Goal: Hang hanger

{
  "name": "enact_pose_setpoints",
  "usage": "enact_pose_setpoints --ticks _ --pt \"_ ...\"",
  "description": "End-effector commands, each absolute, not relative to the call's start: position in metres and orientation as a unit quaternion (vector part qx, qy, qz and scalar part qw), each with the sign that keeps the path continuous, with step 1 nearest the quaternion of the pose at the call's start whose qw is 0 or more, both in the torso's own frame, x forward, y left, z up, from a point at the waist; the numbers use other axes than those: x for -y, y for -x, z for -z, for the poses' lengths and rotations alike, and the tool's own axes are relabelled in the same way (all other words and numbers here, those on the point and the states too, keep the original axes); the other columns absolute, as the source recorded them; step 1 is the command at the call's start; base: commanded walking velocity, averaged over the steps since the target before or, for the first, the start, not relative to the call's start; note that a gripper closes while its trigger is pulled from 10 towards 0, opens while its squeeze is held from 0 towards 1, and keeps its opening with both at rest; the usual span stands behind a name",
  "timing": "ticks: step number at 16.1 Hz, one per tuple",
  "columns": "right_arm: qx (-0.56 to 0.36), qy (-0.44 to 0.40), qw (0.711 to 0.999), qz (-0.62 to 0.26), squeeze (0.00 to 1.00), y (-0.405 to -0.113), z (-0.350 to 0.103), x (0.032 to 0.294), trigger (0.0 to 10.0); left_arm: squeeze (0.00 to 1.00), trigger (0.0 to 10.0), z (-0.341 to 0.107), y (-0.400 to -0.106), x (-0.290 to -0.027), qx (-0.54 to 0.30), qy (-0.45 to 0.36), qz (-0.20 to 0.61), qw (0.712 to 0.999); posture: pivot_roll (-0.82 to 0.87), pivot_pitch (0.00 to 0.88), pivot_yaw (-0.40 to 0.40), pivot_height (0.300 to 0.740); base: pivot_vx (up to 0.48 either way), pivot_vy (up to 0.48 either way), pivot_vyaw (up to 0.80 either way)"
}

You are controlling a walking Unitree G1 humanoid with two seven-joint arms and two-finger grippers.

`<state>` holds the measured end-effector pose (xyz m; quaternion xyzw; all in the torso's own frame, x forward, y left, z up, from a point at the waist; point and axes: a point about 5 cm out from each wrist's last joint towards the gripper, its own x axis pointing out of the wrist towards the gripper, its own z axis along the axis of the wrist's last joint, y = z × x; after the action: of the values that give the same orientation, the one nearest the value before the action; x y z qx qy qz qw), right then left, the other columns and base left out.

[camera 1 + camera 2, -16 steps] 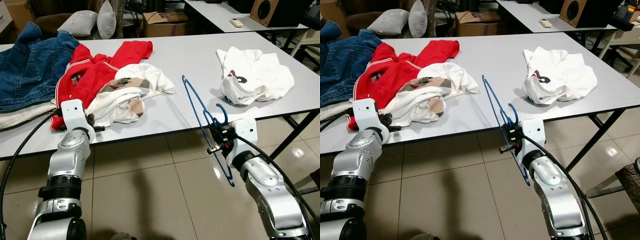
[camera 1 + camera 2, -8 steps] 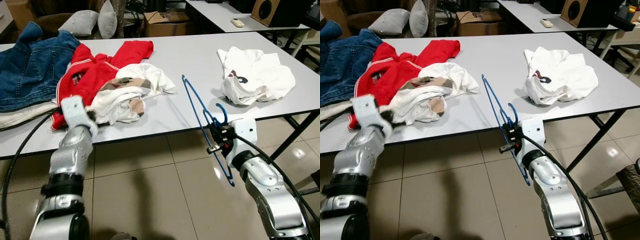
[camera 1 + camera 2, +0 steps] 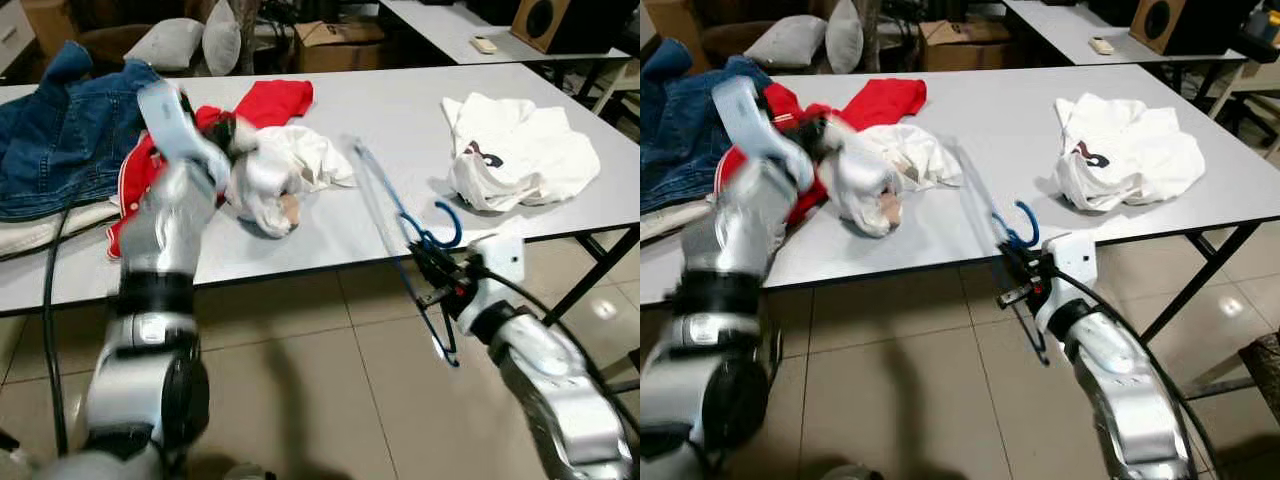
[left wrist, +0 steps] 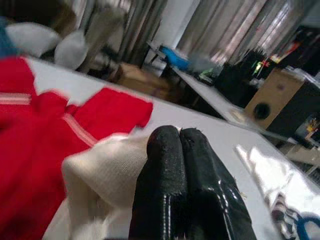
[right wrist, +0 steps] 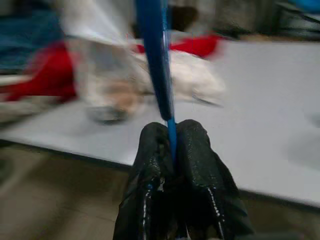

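My right gripper (image 3: 432,283) is pinched tight on the blue hanger (image 3: 405,215), just off the near edge of the table (image 3: 390,110). My left gripper (image 4: 181,165) is closed on the white shirt (image 3: 270,175), lifting it above the table. No clothes are on the hanger yet. Hanging it up is all left to do.

— What does the left gripper (image 4: 181,145) look like here?

— Its two black fingers (image 4: 165,170) are pressed together, with a white garment (image 4: 102,175) bunched right against them.

— And around that white garment?

— A red garment (image 4: 45,145) lies beside and beyond it on the grey table (image 4: 200,125). Farther past the table stand a cardboard box (image 4: 140,80), grey cushions (image 4: 50,45) and a wooden speaker (image 4: 272,100).
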<state>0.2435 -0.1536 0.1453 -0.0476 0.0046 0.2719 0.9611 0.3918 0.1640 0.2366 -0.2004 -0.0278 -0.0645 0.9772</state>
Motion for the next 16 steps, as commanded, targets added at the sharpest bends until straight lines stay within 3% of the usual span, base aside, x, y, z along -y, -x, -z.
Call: enact_pose_setpoints --ticks 1,7,10,16 --pt "0.022 0.046 0.943 -0.329 0.00 -0.233 -0.156 0.150 10.0 0.00 0.0 -0.247 -0.396 -0.163 0.039 0.201 0.070 0.976 -0.01 0.000 0.012 0.740 0.000 0.000 0.00" --pt "0.002 0.048 0.921 -0.386 0.00 -0.211 -0.160 0.171 10.0 0.00 0.0 -0.290 -0.408 -0.161 0.093 0.202 0.069 0.972 -0.03 0.000 0.016 0.740 0.000 0.000 0.00" --pt "-0.039 0.066 0.932 -0.355 0.00 -0.224 -0.148 0.172 10.0 0.00 0.0 -0.293 -0.404 -0.145 0.094 0.182 0.102 0.973 -0.03 0.000 0.006 0.740 0.000 0.000 0.00" --pt "-0.059 0.039 0.932 -0.354 0.00 -0.276 -0.138 0.144 10.0 0.00 0.0 -0.268 -0.386 -0.109 0.050 0.164 0.155 0.973 -0.01 0.000 -0.032 0.740 0.000 0.000 0.00"
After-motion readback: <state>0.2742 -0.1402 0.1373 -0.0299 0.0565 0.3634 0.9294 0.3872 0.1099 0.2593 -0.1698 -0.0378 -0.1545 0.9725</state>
